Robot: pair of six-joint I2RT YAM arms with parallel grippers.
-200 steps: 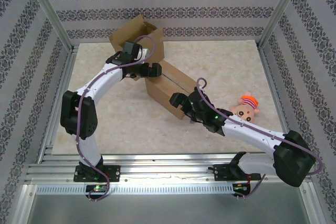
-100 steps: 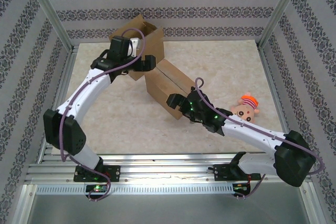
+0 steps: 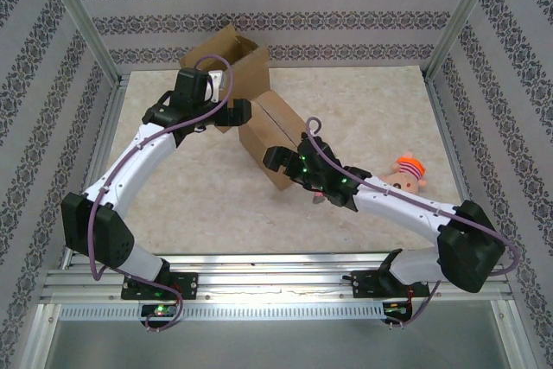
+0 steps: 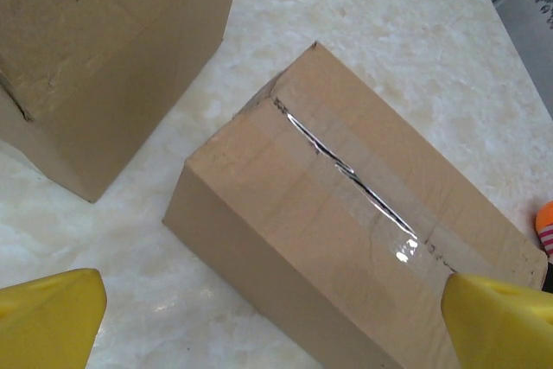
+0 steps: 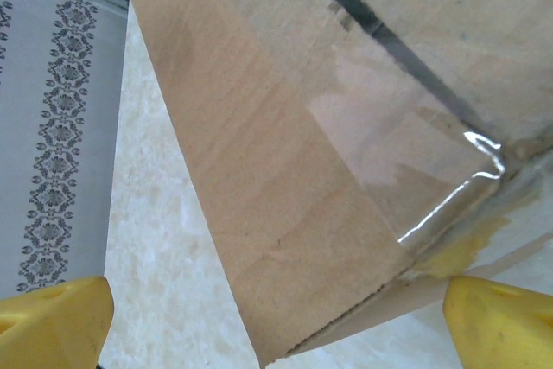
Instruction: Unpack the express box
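Two cardboard boxes share the table [image 3: 371, 101]: an opened box [image 3: 246, 71] at the far left corner, and the express box [image 3: 264, 131] lying at a slant near the middle, just beside the opened one; little of the unpacking looks done; seen from the left wrist, clear tape [image 4: 371, 200] runs along the top seam of the express box with a dark ragged line down its middle, so the seal seems slit, yet the top flaps lie flat and shut and nothing inside shows; the left gripper [image 3: 235, 111] hovers above the far end of the express box, jaws spread wide, pinching nothing; the right gripper [image 3: 283, 160] sits low at the near end, jaws likewise spread with the taped near corner between them, closed on nothing; a plush toy [image 3: 403, 177] lies toward the right edge, well apart from both boxes, and whether it belongs to the parcel cannot be told; left to do, by my reading: part the flaps, lift out whatever is inside, set it on the table
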